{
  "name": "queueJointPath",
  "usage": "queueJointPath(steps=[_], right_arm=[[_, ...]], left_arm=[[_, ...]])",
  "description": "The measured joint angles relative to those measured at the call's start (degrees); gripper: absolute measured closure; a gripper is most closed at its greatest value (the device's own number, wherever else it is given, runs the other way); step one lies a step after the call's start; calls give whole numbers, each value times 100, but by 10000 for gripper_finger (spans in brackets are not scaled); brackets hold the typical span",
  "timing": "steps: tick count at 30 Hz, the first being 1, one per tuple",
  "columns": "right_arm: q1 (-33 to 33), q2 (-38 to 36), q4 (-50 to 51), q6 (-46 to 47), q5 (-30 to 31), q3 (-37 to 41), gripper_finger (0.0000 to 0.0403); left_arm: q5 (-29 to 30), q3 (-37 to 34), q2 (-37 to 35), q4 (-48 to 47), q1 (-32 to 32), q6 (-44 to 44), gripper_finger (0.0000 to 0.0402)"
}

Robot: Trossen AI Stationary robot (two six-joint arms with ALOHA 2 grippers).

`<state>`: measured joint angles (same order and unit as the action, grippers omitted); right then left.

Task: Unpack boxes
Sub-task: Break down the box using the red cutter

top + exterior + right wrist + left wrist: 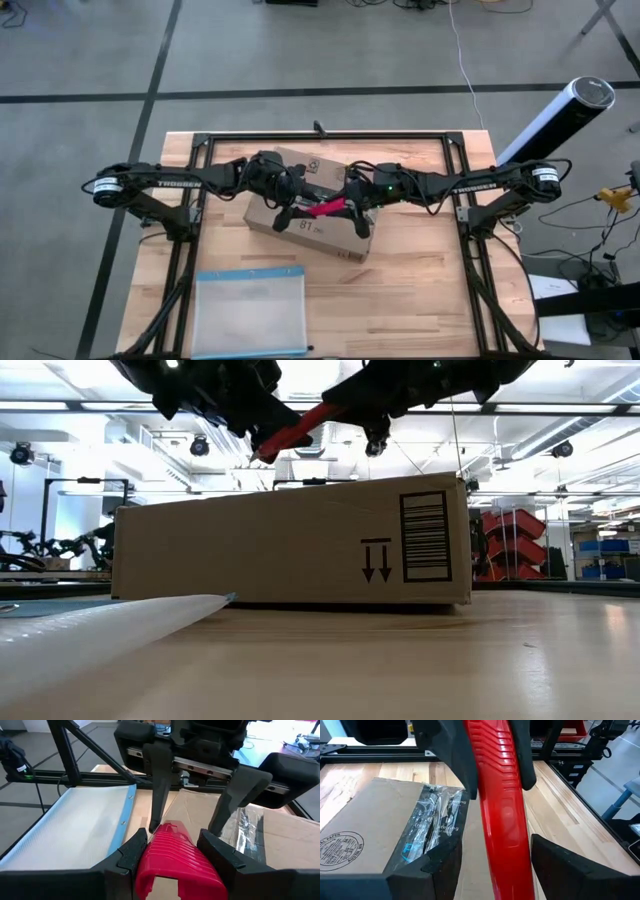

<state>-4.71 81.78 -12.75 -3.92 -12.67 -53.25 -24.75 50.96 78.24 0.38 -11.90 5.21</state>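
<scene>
The box point(308, 203) lay near the middle of the wooden surface point(420, 300), flaps down and tape in place, so the unpacking had, by my judgement, hardly begun: the seal had yet to be cut and nothing had come out. Both arms met above the box. The right gripper point(172, 851) had its jaws closed on the handle end of a red tool point(325, 207). The left gripper point(490, 865) stood at the tool's other end with jaws apart, one on each side of the red shaft and, as far as could be seen, not pressing it. The tool slanted over the box top without touching it in the low view. A clear pouch point(248, 312) with a blue edge lay flat at the near side, apart from the box. Beyond the surface were a grey floor, red bins point(510, 540) and ceiling lights.
</scene>
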Motion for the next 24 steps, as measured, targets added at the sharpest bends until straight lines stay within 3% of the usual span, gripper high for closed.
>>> queueJointPath(steps=[8,24], right_arm=[[16,0,-174,12,-31,-3,276],[54,9,-243,-11,-48,-4,276]], left_arm=[[-667,0,4,252,2,39,219],[-671,0,17,362,0,48,356]])
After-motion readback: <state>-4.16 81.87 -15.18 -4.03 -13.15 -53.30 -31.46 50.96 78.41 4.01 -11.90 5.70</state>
